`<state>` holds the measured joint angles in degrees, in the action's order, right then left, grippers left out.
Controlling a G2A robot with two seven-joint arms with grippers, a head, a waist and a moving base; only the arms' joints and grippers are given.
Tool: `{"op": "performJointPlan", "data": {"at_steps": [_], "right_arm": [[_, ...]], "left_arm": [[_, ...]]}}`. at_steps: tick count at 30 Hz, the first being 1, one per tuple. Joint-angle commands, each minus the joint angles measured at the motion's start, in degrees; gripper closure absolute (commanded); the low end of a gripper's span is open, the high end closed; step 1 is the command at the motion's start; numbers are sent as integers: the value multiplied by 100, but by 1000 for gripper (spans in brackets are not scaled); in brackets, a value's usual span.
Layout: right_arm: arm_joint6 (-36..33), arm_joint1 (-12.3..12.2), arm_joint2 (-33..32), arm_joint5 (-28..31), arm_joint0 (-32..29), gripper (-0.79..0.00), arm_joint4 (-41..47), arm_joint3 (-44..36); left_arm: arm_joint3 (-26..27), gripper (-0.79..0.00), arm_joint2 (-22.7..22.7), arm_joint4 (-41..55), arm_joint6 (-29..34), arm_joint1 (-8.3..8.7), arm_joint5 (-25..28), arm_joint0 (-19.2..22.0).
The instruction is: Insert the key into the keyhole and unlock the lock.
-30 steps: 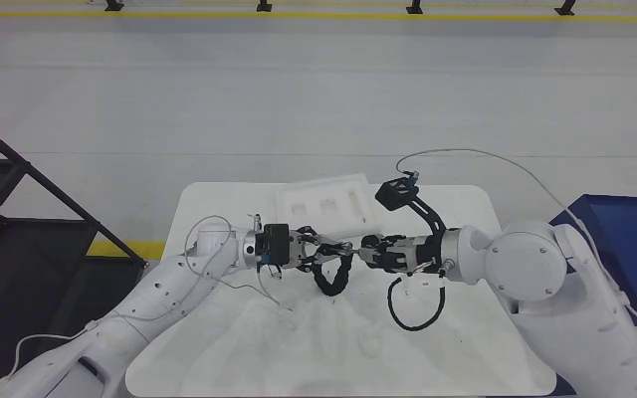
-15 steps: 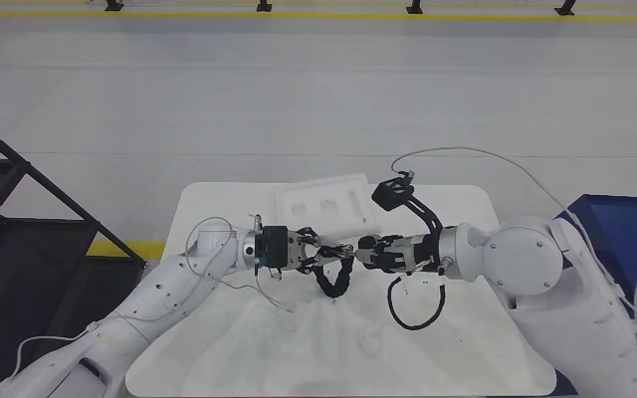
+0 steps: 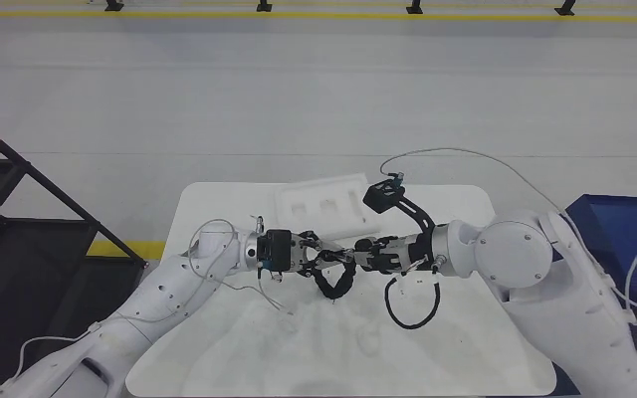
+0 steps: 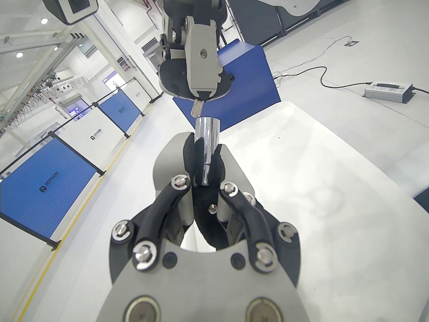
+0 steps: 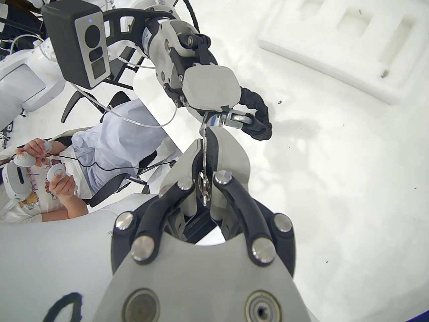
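My left gripper is shut on the lock's chrome cylinder, holding it above the table's middle. The lock's black cable loop hangs below it and also shows as the black loop. My right gripper is shut on a silver key and slants down toward the left gripper. The key tip sits at the rim of the cylinder's end, slightly off its centre. I cannot tell whether it has entered the keyhole. From above, the left gripper and right gripper nearly touch.
A white foam tray with rectangular recesses lies at the far side of the white table. A black cable loops under the right wrist. A blue cabinet stands beyond the table's right edge.
The right arm has shifted left toward the left gripper, bringing the key up to the lock cylinder. The left arm has hardly moved.
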<state>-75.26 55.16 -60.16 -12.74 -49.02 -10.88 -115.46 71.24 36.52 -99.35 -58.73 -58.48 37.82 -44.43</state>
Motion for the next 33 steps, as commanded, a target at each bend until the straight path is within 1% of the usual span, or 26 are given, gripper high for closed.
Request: {"op": "performJointPlan", "data": {"at_steps": [1,6,11,21,33], "right_arm": [[-206,-8,14,-5,53,0,32,18],[-548,-13,92,0,233,0,77,64],[-838,10,312,-45,467,0,67,144],[-663,52,590,-66,649,0,-89,301],[-683,31,636,-163,678,0,-208,313]], "left_arm": [[-22,0,16,-19,1,-3,-12,-3],[6,0,59,-179,-5,-2,-104,-13],[54,0,102,-352,-5,9,-176,-35],[165,0,133,-625,-46,23,-170,-81],[150,0,165,-672,-31,2,-106,-105]]}}
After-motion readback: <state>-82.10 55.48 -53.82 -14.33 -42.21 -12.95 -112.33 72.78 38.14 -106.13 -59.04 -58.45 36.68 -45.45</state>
